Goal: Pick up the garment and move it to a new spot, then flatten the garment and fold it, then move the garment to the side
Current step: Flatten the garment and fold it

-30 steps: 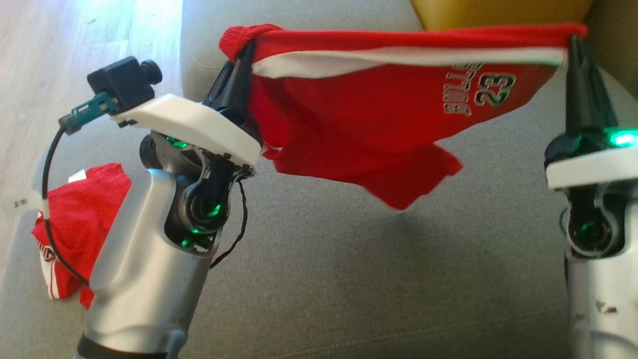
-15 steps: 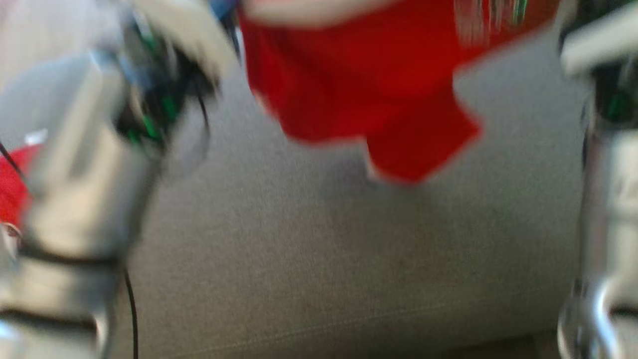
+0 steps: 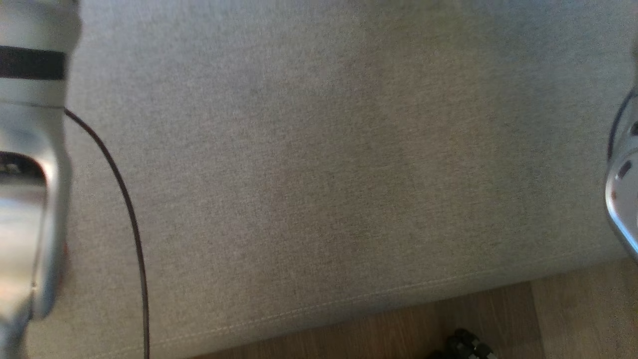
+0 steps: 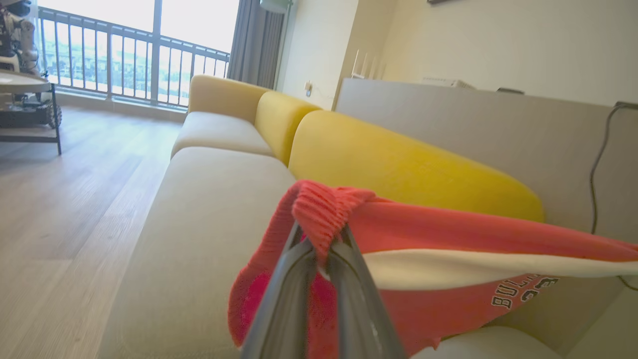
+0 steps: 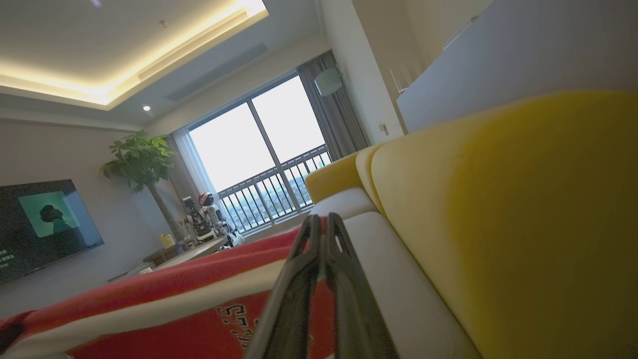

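Garment (image 4: 478, 234), a red jersey with a white band, is held aloft over the grey sofa seat (image 3: 319, 174), stretched between the two arms. Its ribbed edge is clenched in the left pincer (image 4: 321, 244), and the opposite end is pinched in the closed right pincer (image 5: 321, 222), near the yellow backrest (image 5: 498, 209). By this two-point hold the cloth is kept spread and taut, presumably so that it can be laid flat on a new spot without bunching.
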Motion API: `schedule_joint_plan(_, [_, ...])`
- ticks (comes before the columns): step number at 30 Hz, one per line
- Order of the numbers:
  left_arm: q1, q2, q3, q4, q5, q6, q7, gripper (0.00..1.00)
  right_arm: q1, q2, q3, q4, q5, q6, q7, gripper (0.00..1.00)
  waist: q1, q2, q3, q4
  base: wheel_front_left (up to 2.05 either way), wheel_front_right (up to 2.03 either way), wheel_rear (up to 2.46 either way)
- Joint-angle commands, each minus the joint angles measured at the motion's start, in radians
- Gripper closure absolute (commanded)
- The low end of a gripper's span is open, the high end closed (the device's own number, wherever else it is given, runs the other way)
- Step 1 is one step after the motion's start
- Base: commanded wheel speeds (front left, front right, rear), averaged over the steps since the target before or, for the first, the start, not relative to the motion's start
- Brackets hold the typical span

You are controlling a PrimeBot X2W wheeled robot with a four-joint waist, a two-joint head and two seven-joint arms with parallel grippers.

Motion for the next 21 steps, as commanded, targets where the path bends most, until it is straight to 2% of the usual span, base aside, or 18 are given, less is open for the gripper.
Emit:
schedule_joint_plan(1, [-0.037,0.034,0.011,0.012,0.009,-0.005,-0.025,1.0,-0.036,0.01,0.009,-0.001,0.002,-0.001,-0.012,1.0,-0.0005,0.0001,0.036,0.008,0.0,0.0,0.0])
schedule_joint_plan(6, [0.027,0.005,-0.05,0.176,0.035,-0.068,-0.075,1.0,0.014,0.01,0.138,0.143,0.069,-0.001,-0.012,1.0,-0.0005,0.0001,0.043,0.025,0.0,0.0,0.0])
schedule_joint_plan(8, [0.076,0.0,-0.078,0.23,0.047,-0.093,-0.087,1.0,0.051,0.01,0.194,0.186,0.059,-0.001,-0.002,1.0,-0.0005,0.0001,0.035,0.029,0.0,0.0,0.0])
schedule_joint_plan(12, [0.171,-0.009,-0.121,0.32,0.06,-0.132,-0.099,1.0,0.101,-0.006,0.264,0.289,0.023,-0.001,0.086,1.0,-0.0005,0.0001,0.011,0.038,0.0,0.0,0.0])
schedule_joint_plan(16, [0.265,-0.015,-0.145,0.38,0.055,-0.16,-0.122,1.0,0.156,-0.031,0.352,0.339,-0.017,-0.001,0.169,1.0,-0.0005,0.0001,-0.032,0.051,0.0,0.0,0.0])
schedule_joint_plan(21, [0.364,-0.004,-0.207,0.426,0.089,-0.18,-0.139,1.0,0.245,-0.074,0.419,0.354,0.001,-0.001,0.249,1.0,-0.0005,0.0001,-0.089,0.064,0.0,0.0,0.0])
